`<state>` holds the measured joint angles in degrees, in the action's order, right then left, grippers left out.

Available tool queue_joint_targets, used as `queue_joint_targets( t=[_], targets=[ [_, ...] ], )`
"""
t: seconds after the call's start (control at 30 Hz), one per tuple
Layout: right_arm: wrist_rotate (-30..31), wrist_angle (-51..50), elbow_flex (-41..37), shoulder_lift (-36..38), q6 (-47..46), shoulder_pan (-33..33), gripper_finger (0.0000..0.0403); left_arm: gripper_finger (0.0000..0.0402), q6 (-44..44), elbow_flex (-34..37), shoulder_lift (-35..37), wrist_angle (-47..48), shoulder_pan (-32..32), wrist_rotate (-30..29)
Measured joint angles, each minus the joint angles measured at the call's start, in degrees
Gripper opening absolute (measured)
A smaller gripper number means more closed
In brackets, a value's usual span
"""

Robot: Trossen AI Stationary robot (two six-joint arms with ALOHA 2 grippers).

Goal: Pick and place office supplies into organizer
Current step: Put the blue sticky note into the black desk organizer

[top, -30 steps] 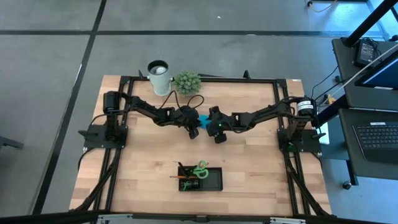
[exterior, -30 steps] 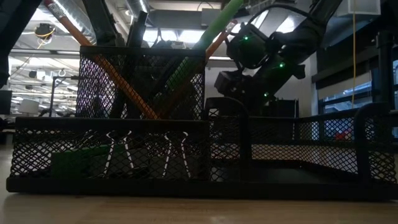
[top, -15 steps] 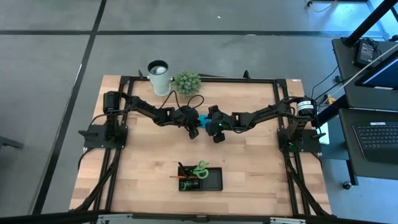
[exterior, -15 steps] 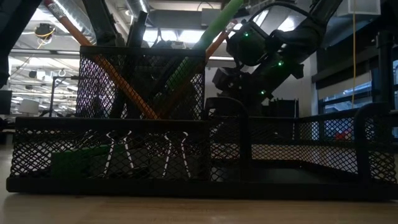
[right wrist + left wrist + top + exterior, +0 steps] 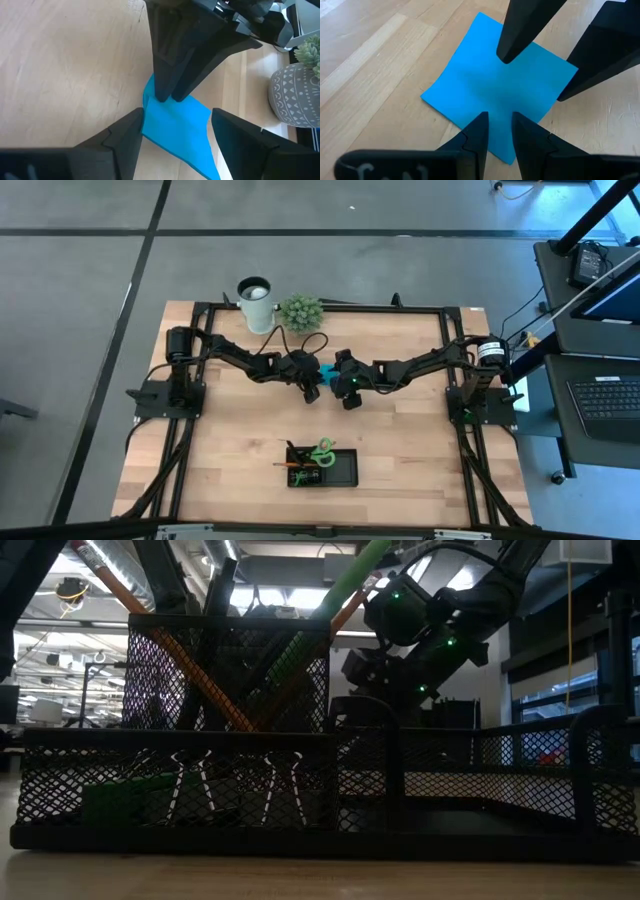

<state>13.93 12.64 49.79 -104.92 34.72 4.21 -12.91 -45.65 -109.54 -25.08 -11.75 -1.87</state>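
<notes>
The blue sticky-note pad [image 5: 326,369] is at the middle of the wooden table, between the two grippers. My left gripper [image 5: 498,116] slants down over the pad's corner on the left arm's side; a narrow gap between its fingers shows blue. My right gripper [image 5: 176,114] stands part open opposite it, one finger [image 5: 512,47] over the pad's top face and the other [image 5: 590,65] just past its edge. Near the front edge, the black mesh organizer [image 5: 345,470] holds green-handled scissors [image 5: 323,450], pens and pencils. My left gripper's fingertips [image 5: 482,120] stand at the pad near the corner [image 5: 509,157] on the left arm's side, slanting down from the table's left. Whether they touch the pad I cannot tell. My right gripper's finger over the pad: touching or not, I cannot tell.
A white cup [image 5: 256,302] and a small potted plant [image 5: 301,310] stand at the far edge. In the low view the organizer [image 5: 480,800] fills the foreground, with binder clips [image 5: 285,785] and a green eraser [image 5: 125,798] in its front compartment. Bare table lies on both sides.
</notes>
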Motion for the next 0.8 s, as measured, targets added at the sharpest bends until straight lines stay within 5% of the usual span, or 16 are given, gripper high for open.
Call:
queue_joint_targets(
  t=[0.27, 0.8],
  targets=[
    [0.0, -0.9, 0.0, 0.0, 0.1, 0.0, 0.0217, 0.0079, 0.0, 0.0, 0.0, 0.0, 0.0, 0.0],
    [0.0, -1.0, 0.0, 0.0, 0.3, 0.0, 0.0059, 0.0079, 0.1, 0.0, 0.0, 0.0, 0.0, -0.2]
  ],
)
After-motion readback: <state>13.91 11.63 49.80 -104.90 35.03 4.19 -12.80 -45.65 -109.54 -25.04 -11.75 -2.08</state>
